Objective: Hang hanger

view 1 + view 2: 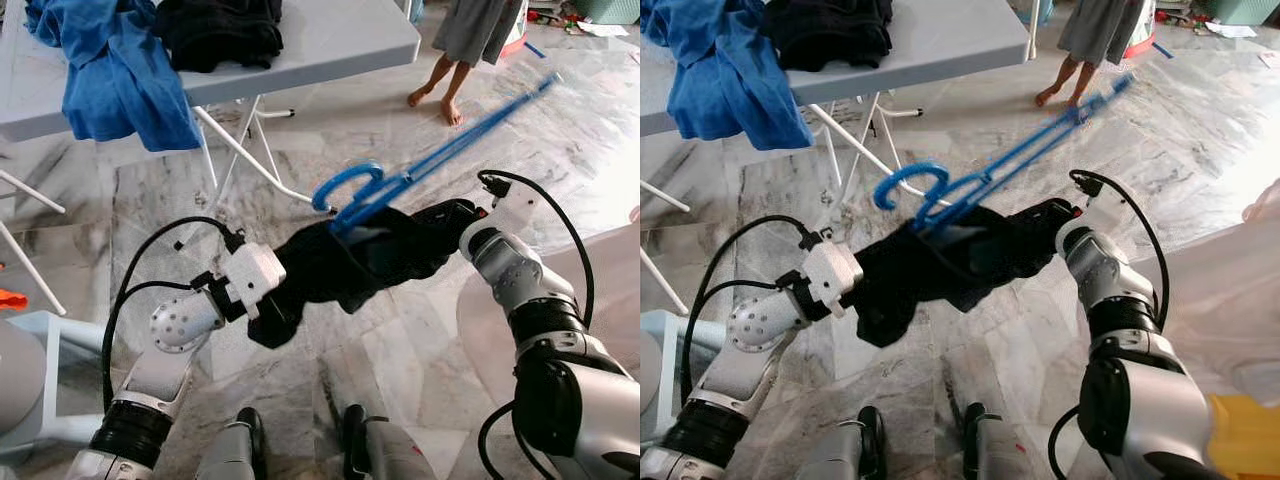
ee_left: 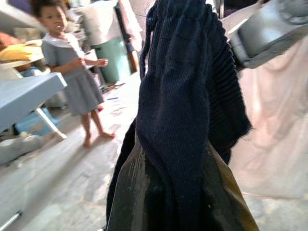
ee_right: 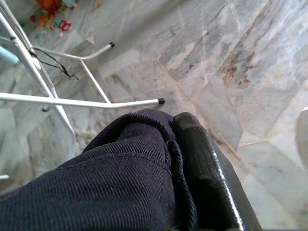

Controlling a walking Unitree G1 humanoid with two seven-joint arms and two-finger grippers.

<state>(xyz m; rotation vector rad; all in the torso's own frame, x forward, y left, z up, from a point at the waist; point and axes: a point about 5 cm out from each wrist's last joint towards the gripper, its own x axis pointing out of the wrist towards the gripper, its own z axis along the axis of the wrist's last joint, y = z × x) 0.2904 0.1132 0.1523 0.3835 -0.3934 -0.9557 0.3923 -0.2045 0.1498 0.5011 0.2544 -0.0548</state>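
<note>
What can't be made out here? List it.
- Left gripper fingertips: buried in the black garment, head views.
- Right gripper: wrapped by the same cloth.
- Blue hanger: lower bar hidden inside garment; far end motion-blurred.
- Person: cut off by top edge.

Two silver arms with black ribbed elbow sleeves and looping black cables. Left wrist: perforated silver ball, white block. Right wrist: perforated silver, white cap.

A grey folding table on white legs stands on sunlit marble floor.
</note>
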